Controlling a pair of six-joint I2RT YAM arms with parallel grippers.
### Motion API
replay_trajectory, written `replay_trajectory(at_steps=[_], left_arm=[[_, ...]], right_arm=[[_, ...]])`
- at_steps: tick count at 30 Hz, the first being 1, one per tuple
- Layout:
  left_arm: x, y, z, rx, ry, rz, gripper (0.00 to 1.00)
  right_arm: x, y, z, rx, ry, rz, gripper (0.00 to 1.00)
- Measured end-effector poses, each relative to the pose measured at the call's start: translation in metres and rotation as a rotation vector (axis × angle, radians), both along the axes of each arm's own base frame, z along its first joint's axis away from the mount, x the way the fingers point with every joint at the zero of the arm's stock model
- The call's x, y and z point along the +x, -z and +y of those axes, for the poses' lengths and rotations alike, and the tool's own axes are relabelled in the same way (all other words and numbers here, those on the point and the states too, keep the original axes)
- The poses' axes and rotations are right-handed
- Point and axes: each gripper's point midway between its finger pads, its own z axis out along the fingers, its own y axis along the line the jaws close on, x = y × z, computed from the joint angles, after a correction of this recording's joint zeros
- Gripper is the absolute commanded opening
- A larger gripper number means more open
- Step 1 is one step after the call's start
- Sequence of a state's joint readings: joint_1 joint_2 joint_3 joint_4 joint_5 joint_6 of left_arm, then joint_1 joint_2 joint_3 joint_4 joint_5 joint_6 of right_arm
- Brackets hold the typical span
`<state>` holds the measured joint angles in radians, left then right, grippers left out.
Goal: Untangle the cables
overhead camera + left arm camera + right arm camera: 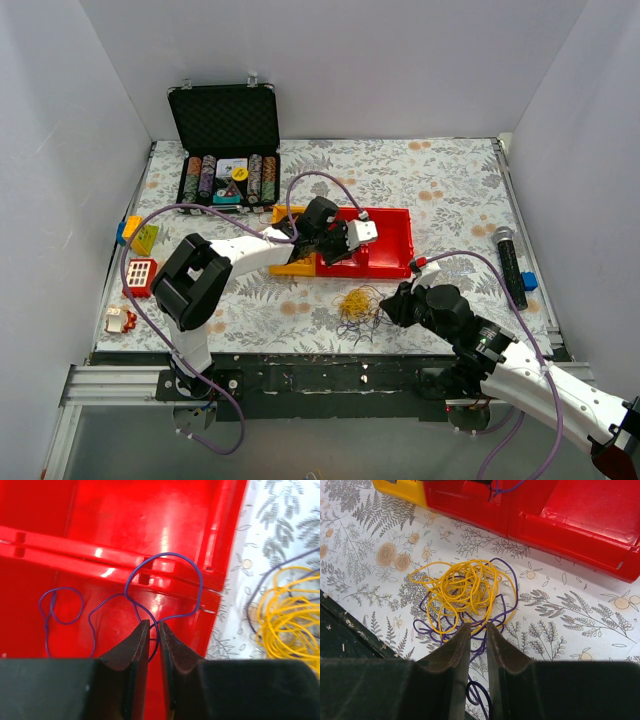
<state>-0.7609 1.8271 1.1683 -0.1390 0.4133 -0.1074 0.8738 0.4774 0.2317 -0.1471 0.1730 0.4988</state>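
The left fingers [135,650] are almost shut and pinch a thin purple cable [165,554] that loops inside the red tray [125,510]. The other cables [465,587], yellow and purple, lie in a heap on the table [370,540] beside the tray. The right fingers [451,650] are narrow at the heap's edge, and I cannot tell if they hold anything.

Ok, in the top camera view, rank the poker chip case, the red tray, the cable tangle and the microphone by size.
1. The open poker chip case.
2. The red tray.
3 and 4. The cable tangle and the microphone: unsure, since the tangle looks wider and the microphone longer.
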Motion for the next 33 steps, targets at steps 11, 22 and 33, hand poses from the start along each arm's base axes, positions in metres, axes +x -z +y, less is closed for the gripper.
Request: replay_trajectory(at_steps=[11,22,33], left_arm=[[0.052,0.002,0.036,-0.011,-0.338,-0.096,0.13],[0.069,-0.017,0.054,-0.102,-0.485,-0.064,0.21],[0.057,-0.018,0.042,-0.068,-0.403,-0.077,0.57]], right_arm=[[0.0,0.0,0.0,0.0,0.0,0.001,0.26],[-0.001,0.003,0.001,-0.008,-0.004,0.009,0.25],[-0.001,0.003,0.003,-0.005,-0.014,0.013,0.26]])
